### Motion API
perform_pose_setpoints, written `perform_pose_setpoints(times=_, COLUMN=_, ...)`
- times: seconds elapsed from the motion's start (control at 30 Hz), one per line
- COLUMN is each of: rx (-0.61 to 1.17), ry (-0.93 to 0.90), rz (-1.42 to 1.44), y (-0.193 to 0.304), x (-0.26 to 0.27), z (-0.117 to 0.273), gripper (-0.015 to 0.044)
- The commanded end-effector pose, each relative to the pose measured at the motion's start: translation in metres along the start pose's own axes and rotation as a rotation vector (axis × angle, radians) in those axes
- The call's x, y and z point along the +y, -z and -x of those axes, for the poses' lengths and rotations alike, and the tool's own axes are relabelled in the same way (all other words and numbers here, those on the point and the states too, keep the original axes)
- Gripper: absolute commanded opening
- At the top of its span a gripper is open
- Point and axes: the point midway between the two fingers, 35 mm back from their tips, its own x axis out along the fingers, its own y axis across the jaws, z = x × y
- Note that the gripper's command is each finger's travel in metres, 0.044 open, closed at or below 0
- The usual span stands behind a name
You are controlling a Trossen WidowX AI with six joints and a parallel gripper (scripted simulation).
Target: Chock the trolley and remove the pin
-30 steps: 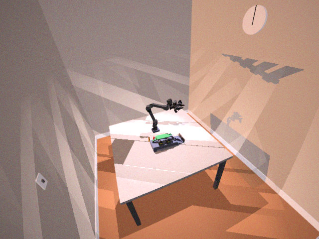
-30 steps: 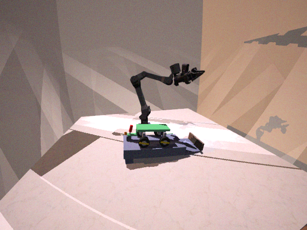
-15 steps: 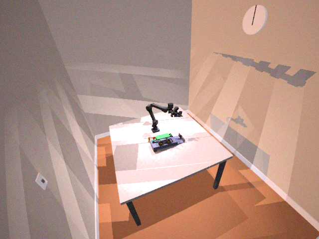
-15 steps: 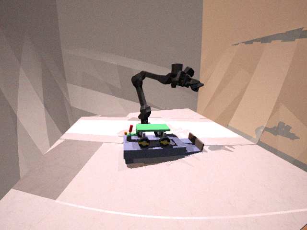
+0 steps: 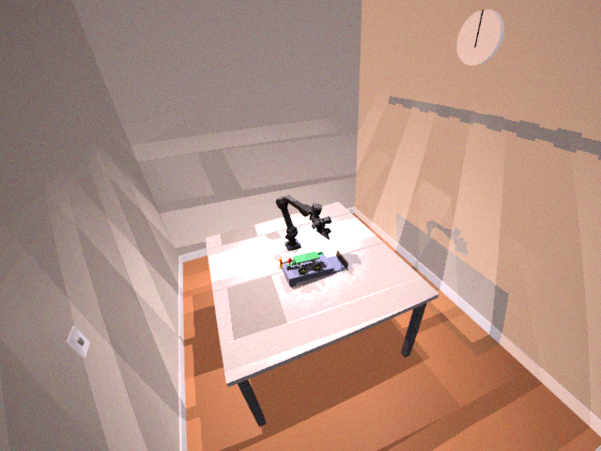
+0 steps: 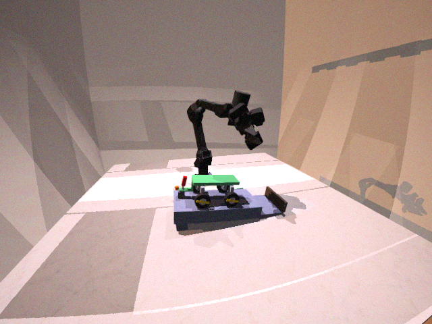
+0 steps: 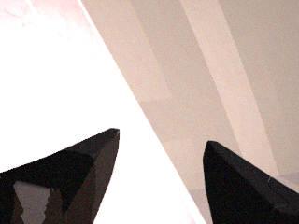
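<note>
My tool (image 5: 327,237) (image 6: 253,140) (image 7: 162,136), fingers spread and empty, hangs above the bench (image 5: 320,334) (image 6: 244,272) — trolley (image 5: 307,257) (image 6: 214,179) on its ramp (image 5: 310,278) (image 6: 223,215), red-headed pin (image 5: 289,260) (image 6: 183,181) still unpulled. Chocking, pulling and traying all remain (the yellow chock I cannot make out).

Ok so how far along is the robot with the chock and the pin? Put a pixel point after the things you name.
Nothing looks done. The red-headed stop pin (image 6: 183,181) is upright at the uphill end of the trolley (image 5: 307,257) (image 6: 214,179), and no chock shows against the near wheels' downhill sides. The open gripper (image 5: 328,238) (image 7: 163,135) holds nothing, raised above the ramp. Chocking, pulling the pin and dropping it in the tray appear left.
</note>
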Motion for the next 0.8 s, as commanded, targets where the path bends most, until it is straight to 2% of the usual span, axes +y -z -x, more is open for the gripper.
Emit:
perform_pose_setpoints(times=0.0, rx=0.093, ry=-0.026, rz=0.116, y=0.031, x=-0.012, z=-0.006, gripper=0.0190)
perform_pose_setpoints(times=0.37, rx=0.351, ry=-0.214, rz=0.417, y=0.134, x=-0.033, z=-0.005, gripper=0.0190)
perform_pose_setpoints(times=0.77, rx=0.523, ry=-0.530, rz=0.618, y=0.237, x=-0.039, z=0.031, gripper=0.0190)
